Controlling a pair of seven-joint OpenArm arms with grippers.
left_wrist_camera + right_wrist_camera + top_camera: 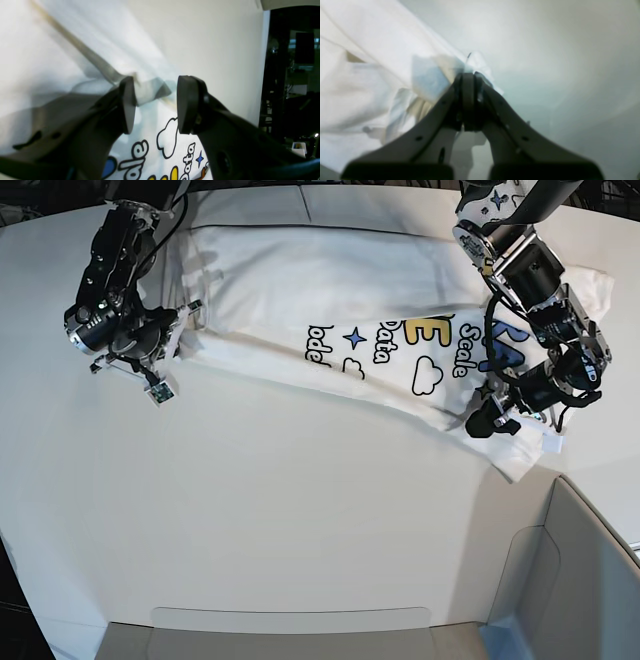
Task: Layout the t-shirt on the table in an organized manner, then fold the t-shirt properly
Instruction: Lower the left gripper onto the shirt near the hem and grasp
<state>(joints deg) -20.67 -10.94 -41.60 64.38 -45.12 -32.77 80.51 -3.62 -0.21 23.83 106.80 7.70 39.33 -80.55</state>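
Stretching across the far half of the table [300,510], one t-shirt [330,290] lay print-up, nothing else resting on it, while a grey panel [575,580] stood at the near right corner. My right gripper [468,75] was clamped shut on a bunched edge of the cloth, toward the table's left edge. My left gripper [153,102], jaws apart, hovered over the shirt's other end, holding nothing.
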